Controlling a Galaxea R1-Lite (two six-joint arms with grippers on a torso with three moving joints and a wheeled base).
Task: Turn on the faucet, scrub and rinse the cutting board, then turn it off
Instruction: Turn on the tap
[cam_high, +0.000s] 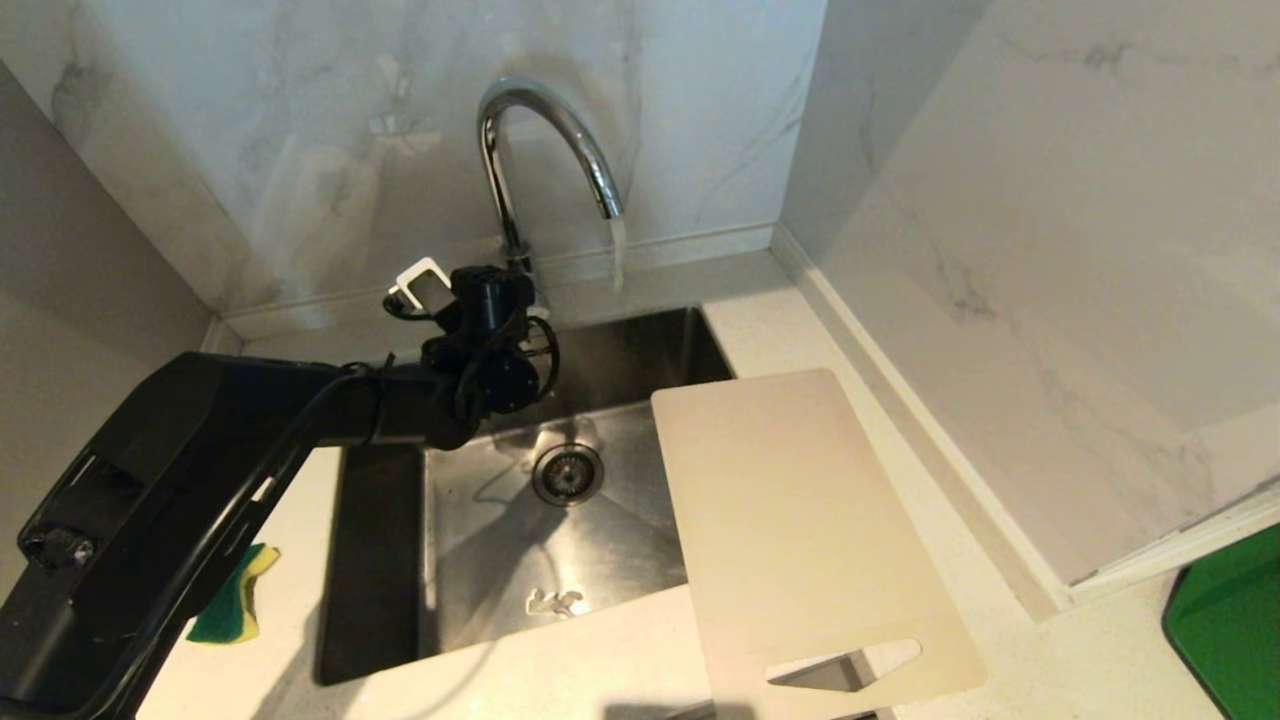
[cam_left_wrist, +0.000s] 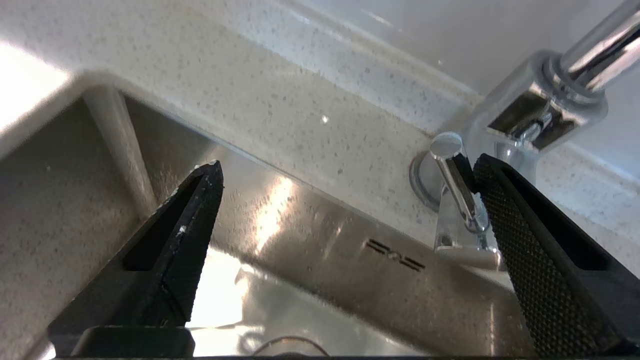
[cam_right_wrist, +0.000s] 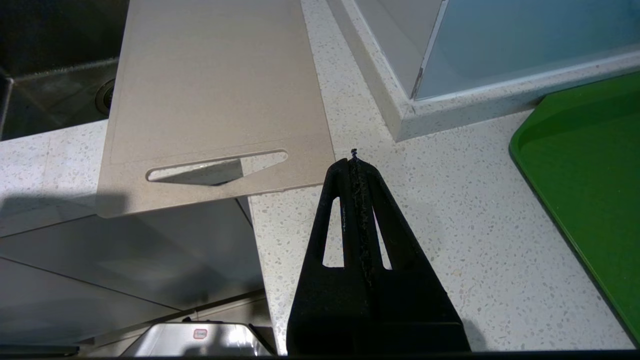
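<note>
Reaching in at centre-left of the head view, the left gripper (cam_high: 470, 300) sits at the base of the faucet (cam_high: 545, 140), jaws spread wide and holding nothing. In the left wrist view the thin lever (cam_left_wrist: 457, 185) lies just inside one finger (cam_left_wrist: 530, 240), apparently touching it, its long axis running along that finger. Water already pours from the spout into the sink (cam_high: 600, 540). The cutting board (cam_high: 800, 520) lies lower right of centre, overhanging the sink's right edge, handle slot nearest the camera; the right gripper (cam_right_wrist: 356, 165), pressed shut and empty, is nearer it. A sponge (cam_high: 232, 600) on the surface (cam_high: 1000, 600) is partly hidden by the arm.
</note>
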